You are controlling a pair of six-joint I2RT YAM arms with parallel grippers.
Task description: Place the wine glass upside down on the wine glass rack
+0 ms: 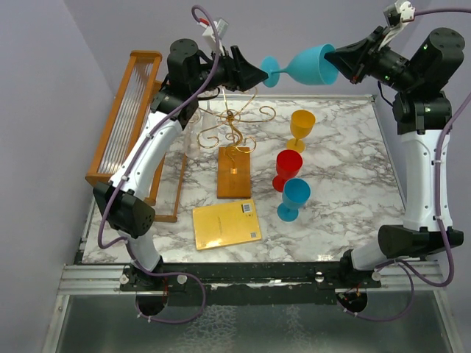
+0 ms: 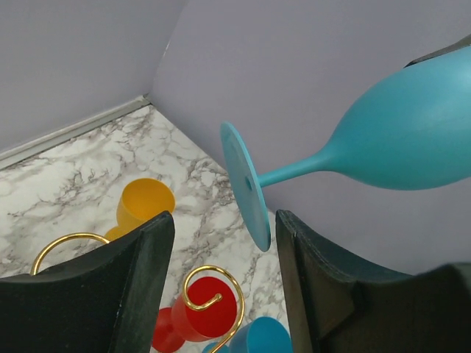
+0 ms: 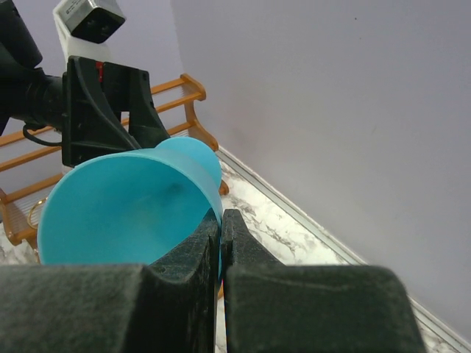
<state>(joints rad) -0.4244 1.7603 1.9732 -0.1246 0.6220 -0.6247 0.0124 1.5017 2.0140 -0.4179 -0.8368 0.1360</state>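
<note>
My right gripper [image 1: 340, 60] is shut on the rim of a teal wine glass [image 1: 309, 66], held sideways high above the table, foot toward the left. In the right wrist view the fingers [image 3: 221, 243] pinch the bowl's rim [image 3: 125, 206]. My left gripper [image 1: 259, 73] is open, level with the glass's foot [image 2: 246, 187], which hangs just in front of the gap between its jaws. The gold wire wine glass rack [image 1: 234, 129] stands on its brown wooden base [image 1: 235, 173] below; one of its spirals [image 2: 213, 294] shows in the left wrist view.
Yellow [image 1: 301, 126], red [image 1: 287, 168] and blue [image 1: 294, 198] glasses stand right of the rack. A yellow book [image 1: 227, 223] lies near the front. A large wooden frame with clear rods [image 1: 126, 118] runs along the left edge.
</note>
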